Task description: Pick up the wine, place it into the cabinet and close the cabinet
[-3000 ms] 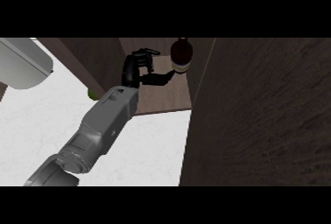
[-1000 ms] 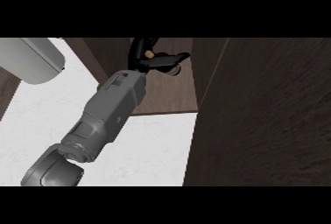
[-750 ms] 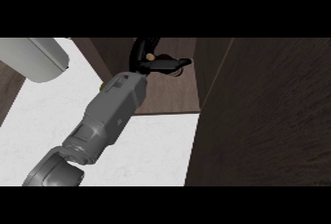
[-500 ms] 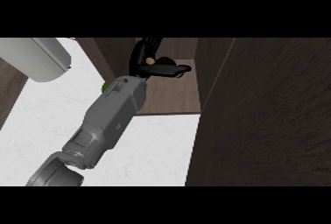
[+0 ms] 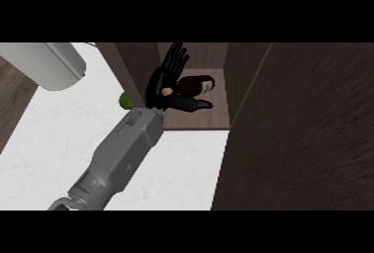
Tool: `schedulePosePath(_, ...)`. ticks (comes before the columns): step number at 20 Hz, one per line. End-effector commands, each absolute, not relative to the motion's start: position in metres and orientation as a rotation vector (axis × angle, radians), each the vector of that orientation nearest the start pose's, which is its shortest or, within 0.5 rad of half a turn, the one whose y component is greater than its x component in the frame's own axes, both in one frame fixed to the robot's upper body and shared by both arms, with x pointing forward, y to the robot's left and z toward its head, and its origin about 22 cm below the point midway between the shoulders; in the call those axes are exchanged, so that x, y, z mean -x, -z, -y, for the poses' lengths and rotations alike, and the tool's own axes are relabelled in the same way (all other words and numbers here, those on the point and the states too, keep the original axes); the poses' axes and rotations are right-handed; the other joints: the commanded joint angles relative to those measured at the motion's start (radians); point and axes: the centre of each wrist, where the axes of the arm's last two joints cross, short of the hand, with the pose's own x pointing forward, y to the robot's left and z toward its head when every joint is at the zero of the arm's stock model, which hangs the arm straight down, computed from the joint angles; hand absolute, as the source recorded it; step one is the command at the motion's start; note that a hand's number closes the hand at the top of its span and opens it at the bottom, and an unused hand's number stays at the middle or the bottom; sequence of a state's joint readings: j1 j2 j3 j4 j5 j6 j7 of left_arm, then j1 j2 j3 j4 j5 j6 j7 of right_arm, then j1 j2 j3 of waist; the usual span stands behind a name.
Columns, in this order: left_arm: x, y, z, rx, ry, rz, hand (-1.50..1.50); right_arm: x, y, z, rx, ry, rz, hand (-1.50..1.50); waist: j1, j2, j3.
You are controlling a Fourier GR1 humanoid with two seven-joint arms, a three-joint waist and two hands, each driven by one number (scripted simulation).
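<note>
The dark wine bottle (image 5: 194, 85) sits inside the open wooden cabinet (image 5: 199, 120), on its shelf near the back. My left hand (image 5: 165, 83) is at the cabinet's mouth, just left of the bottle. Its fingers are straight and point away, and its thumb (image 5: 193, 104) sticks out below the bottle without curling round it. The hand is open and holds nothing. The left forearm (image 5: 124, 148) runs up from the lower left. A pale grey object stands at the top left; my right arm is out of view.
The cabinet door (image 5: 306, 143) stands open and fills the right side of the view as a large dark wood panel. A small green thing (image 5: 125, 101) lies on the white counter (image 5: 51, 143), beside my left wrist.
The left hand was beside the upright bottle three seconds ago. It has since straightened its fingers and drawn back slightly to the left; the bottle stays in the cabinet.
</note>
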State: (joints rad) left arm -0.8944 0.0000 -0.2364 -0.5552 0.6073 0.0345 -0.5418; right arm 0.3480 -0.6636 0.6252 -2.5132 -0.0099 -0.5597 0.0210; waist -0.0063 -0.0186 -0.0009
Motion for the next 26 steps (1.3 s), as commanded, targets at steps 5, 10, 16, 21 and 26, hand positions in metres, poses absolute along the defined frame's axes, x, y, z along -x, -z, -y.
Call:
schedulePosePath(5,-0.353,-0.005,-0.087,0.527,-0.057,1.732,-1.5,-0.063,-0.188,0.201,-0.163,-0.144,1.949,-1.5,0.017,0.001,0.0)
schedulePosePath(10,-0.32,0.001,-0.107,0.525,-0.08,1.733,-1.5,-0.06,-0.188,0.206,-0.148,-0.149,1.934,-1.5,0.014,0.002,0.002)
schedulePosePath(16,-0.271,0.006,-0.116,0.573,-0.101,1.69,-1.5,-0.059,-0.187,0.204,-0.135,-0.161,1.936,-1.5,0.009,0.005,0.001)
schedulePosePath(21,-0.245,0.013,-0.15,0.58,-0.16,1.716,-1.5,-0.066,-0.184,0.205,-0.176,-0.289,1.92,-1.5,0.01,0.011,0.001)
schedulePosePath(26,-0.233,0.024,-0.186,0.533,-0.168,1.737,-1.5,-0.052,-0.196,0.201,-0.262,-0.34,1.893,-1.5,-0.003,0.01,-0.001)
